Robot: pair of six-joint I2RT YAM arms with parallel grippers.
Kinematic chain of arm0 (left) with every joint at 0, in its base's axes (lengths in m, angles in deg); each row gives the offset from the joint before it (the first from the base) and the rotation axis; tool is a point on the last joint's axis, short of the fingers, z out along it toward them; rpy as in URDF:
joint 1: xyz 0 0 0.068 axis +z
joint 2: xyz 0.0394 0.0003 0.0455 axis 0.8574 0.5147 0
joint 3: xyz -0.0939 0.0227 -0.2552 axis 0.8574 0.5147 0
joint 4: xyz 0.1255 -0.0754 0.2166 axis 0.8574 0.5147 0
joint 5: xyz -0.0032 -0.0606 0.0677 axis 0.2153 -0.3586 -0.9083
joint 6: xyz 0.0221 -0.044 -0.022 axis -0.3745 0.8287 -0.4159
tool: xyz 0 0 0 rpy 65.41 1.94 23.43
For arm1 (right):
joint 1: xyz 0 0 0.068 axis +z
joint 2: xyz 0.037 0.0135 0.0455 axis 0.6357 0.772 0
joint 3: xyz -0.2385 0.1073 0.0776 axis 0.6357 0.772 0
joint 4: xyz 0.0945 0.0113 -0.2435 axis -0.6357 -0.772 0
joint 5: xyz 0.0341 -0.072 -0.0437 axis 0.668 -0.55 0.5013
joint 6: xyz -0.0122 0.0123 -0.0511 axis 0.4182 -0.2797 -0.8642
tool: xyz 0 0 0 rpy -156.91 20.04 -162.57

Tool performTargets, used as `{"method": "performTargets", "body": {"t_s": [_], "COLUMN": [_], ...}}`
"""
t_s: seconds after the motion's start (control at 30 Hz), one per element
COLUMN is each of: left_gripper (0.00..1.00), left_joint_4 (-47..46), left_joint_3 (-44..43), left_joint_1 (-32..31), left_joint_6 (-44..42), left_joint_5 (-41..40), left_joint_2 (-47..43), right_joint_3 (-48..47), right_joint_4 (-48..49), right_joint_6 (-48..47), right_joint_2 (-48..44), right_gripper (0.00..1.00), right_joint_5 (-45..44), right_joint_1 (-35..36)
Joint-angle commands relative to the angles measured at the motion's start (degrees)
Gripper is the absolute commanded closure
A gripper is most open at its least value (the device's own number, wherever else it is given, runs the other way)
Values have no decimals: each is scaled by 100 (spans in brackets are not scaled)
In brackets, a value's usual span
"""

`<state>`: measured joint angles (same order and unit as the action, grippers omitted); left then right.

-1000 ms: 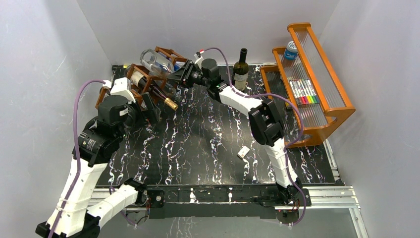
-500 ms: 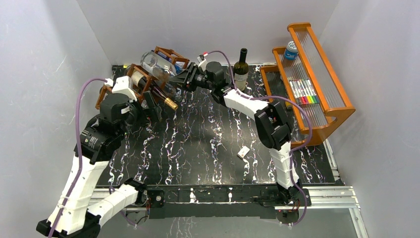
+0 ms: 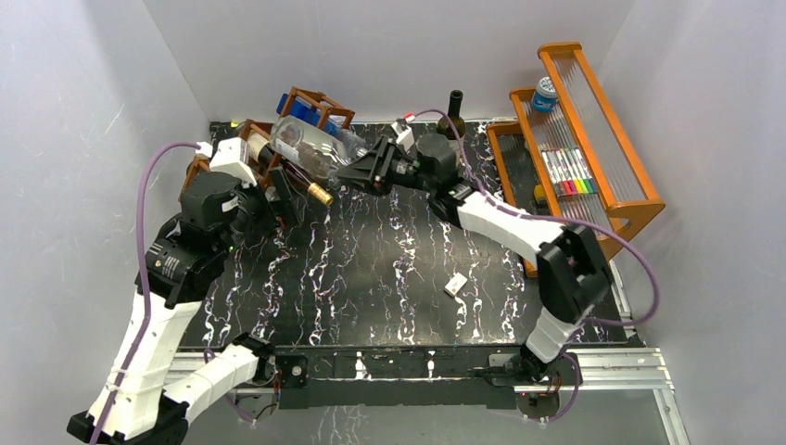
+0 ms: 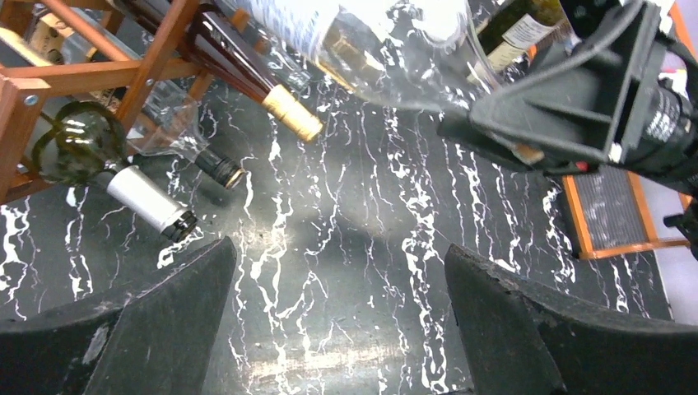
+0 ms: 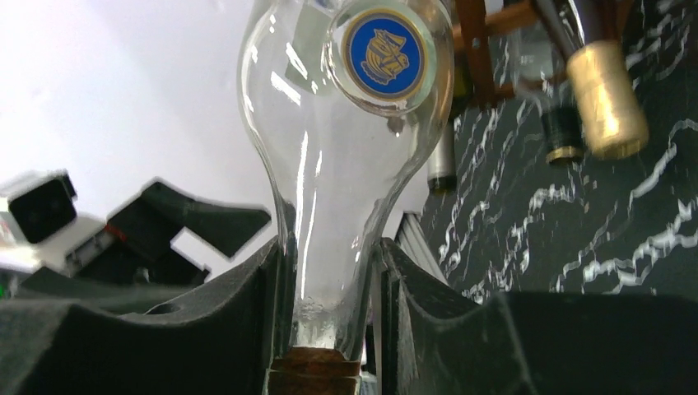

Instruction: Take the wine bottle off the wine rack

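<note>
The right pincer (image 3: 357, 173) was closed on the neck of the clear wine bottle (image 3: 310, 148), found upper centre-left, its base near the wine rack (image 3: 315, 96). The left pincer (image 4: 337, 251) was found wide open, empty. Slippage was judged possible: smooth glass, weight cantilevered from the neck

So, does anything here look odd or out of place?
Only small things. The clear glass bottle hangs tilted in mid-air at the wine rack, pinched at its neck by the right gripper. A small white object lies loose on the table.
</note>
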<state>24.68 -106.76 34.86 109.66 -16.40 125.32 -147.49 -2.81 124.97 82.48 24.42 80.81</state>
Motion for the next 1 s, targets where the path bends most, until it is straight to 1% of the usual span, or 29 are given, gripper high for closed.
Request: {"method": "performTargets", "body": {"t_s": [0.0, 0.1, 0.17, 0.23, 0.37, 0.4, 0.47, 0.6, 0.67, 0.73, 0.8, 0.87, 0.97], "left_gripper": [2, 2, 2, 2, 6, 6, 7, 8, 9, 9, 8, 7, 5], "left_joint_4": [-292, -498, -658, -875, -1383, -1540, -1884, -2546, -2814, -3104, -3369, -3585, -3815], "left_joint_3": [-281, -294, -303, -289, -145, -78, 75, 390, 530, 731, 953, 1146, 1327], "left_joint_1": [21, 24, 25, 25, 20, 17, 15, -15, -133, -420, -905, -1438, -1977], "left_joint_6": [-288, -440, -527, -621, -747, -759, -749, -692, -738, -901, -1234, -1580, -2013], "left_joint_5": [591, 977, 1329, 1805, 2838, 3176, 3537, 4126, 4255, 4178, 3922, 3594, 3359], "left_joint_2": [99, 203, 300, 441, 742, 815, 924, 1042, 1064, 1045, 1011, 1033, 1238], "right_joint_3": [558, 1074, 1270, 1350, 1363, 1297, 1107, 745, 448, 72, -352, -663, -1081], "right_joint_4": [1399, 880, 261, -551, -2294, -2814, -3955, -5613, -6262, -6916, -7623, -8056, -8920], "right_joint_6": [-168, -230, -428, -706, -1318, -1633, -2163, -3116, -3503, -3894, -4262, -4590, -5023], "right_joint_2": [-1669, -2301, -2731, -3129, -3690, -3761, -3782, -3750, -3623, -3384, -3153, -2960, -2561], "right_gripper": [100, 100, 100, 100, 100, 100, 100, 100, 100, 100, 100, 100, 100], "right_joint_5": [106, 89, 43, 0, -12, -21, -215, -646, -815, -954, -1151, -1350, -1494], "right_joint_1": [-80, -271, -388, -558, -915, -980, -1059, -1211, -1231, -1230, -1225, -1225, -1228]}}
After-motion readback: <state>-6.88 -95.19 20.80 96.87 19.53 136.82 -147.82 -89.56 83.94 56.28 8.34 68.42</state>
